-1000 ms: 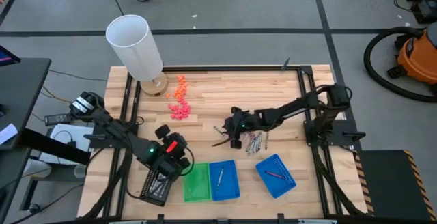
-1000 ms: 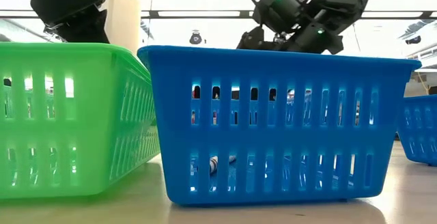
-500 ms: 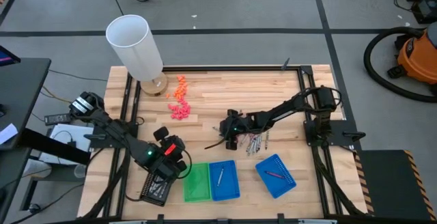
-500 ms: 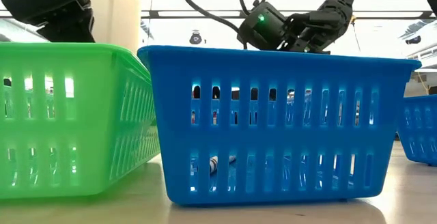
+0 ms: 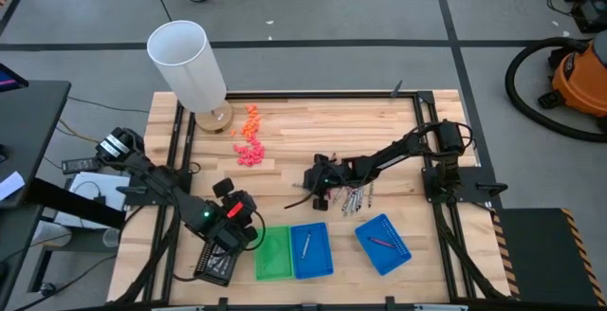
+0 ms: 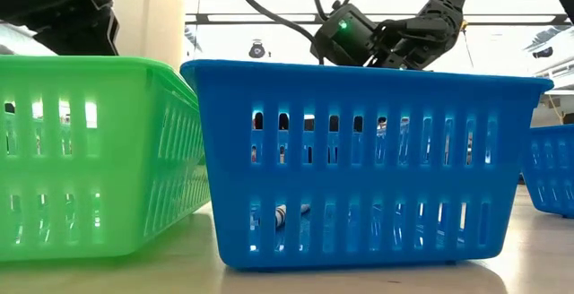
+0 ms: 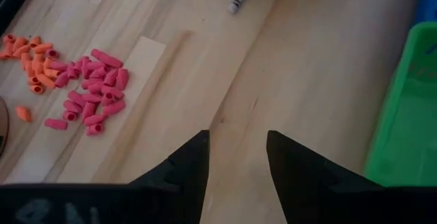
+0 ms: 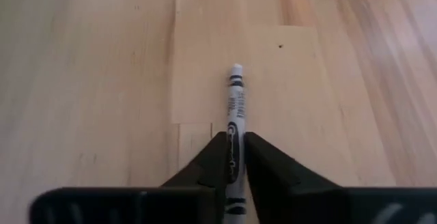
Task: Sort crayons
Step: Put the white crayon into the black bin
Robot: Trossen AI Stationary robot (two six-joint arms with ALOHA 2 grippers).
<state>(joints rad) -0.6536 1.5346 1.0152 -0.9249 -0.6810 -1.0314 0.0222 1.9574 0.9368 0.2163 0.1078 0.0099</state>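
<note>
Right gripper (image 8: 234, 157) low over the wooden table (image 5: 313, 126), just beside the loose pile of crayons (image 5: 355, 197), jaws pinching one silver-grey crayon (image 8: 235, 108). Left gripper (image 7: 236, 157) near the green tray (image 5: 273, 252), well apart from that pile, jaws spread, holding nothing.

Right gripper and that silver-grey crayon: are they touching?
Touching. The right wrist view shows the right gripper with its jaws closed against both sides of the silver-grey crayon, no gap showing, its tip pointing out over the wooden table.
</note>
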